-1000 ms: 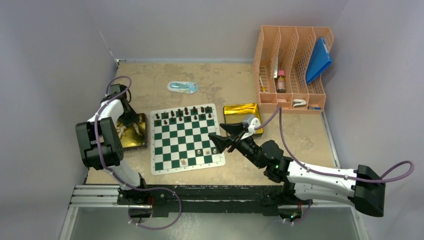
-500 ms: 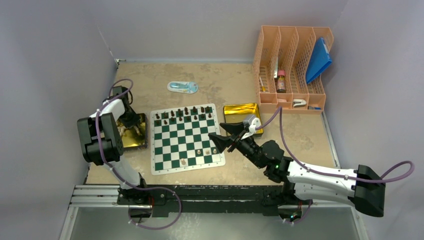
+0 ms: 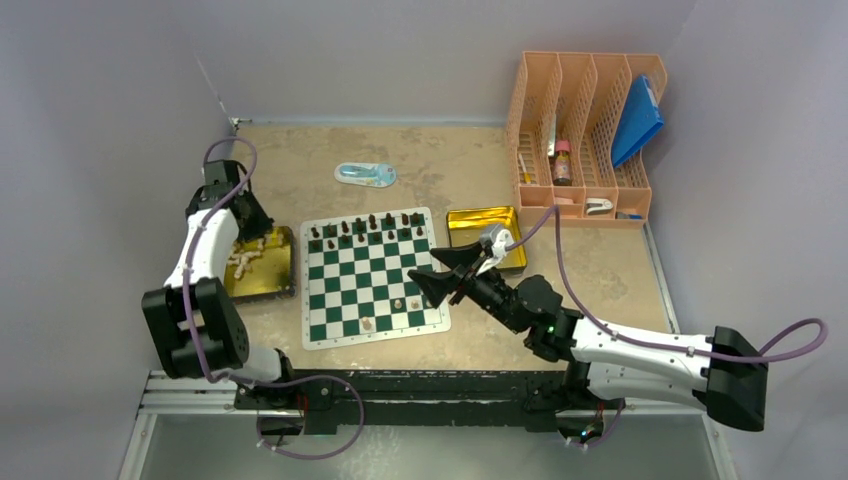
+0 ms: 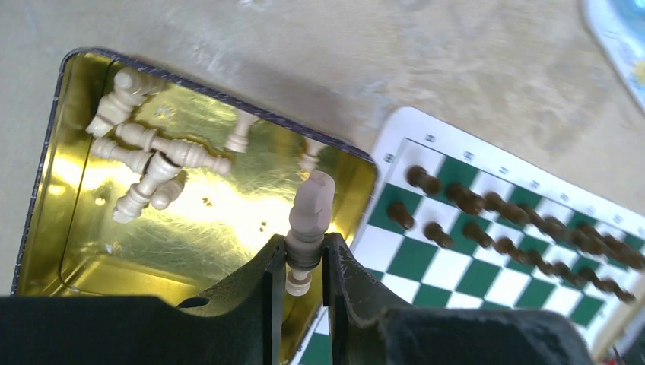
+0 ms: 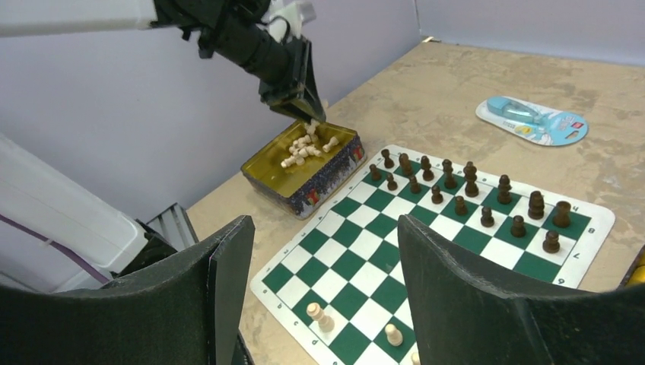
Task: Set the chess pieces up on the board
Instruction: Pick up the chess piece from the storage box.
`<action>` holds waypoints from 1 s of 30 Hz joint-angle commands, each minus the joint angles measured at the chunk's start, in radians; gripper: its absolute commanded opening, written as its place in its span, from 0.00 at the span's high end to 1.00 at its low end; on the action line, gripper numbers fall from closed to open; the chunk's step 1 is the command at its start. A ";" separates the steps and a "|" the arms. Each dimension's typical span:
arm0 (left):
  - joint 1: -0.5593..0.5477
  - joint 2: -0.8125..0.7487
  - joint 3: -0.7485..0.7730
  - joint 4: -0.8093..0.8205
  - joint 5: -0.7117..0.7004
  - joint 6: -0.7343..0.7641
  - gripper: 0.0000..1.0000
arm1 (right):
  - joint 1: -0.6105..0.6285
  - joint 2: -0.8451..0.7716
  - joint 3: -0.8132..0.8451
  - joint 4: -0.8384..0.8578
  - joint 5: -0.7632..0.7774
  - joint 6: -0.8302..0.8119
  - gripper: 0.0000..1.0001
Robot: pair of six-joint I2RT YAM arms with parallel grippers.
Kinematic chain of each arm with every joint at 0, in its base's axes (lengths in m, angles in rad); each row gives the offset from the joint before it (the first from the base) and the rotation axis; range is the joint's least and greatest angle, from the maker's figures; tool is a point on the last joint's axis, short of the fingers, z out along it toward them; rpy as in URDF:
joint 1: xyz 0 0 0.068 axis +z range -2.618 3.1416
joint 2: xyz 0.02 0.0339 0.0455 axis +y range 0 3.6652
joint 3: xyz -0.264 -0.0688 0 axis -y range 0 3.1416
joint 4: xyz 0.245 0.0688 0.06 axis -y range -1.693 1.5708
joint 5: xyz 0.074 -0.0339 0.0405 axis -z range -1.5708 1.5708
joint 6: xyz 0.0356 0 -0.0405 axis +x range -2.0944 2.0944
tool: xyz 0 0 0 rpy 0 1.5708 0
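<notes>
The green-and-white board lies mid-table. Dark pieces fill its two far rows; a few cream pieces stand near its front edge. More cream pieces lie in a gold tray left of the board. My left gripper is shut on a cream piece, held above the tray's right end; it also shows in the top view. My right gripper hovers open and empty over the board's right side; in its wrist view the board lies below.
A second gold tray sits right of the board. A peach desk organizer with a bottle and a blue folder stands at the back right. A blue packet lies behind the board. Walls close in on the left and back.
My left gripper has risen out of the tray with a cream piece, and the left arm has swung up and back. My right gripper has shifted slightly left.
</notes>
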 commanded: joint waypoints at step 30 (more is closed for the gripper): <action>-0.382 -0.386 -0.246 0.409 0.955 0.321 0.94 | -0.311 0.390 0.649 -0.509 -0.635 -0.070 0.47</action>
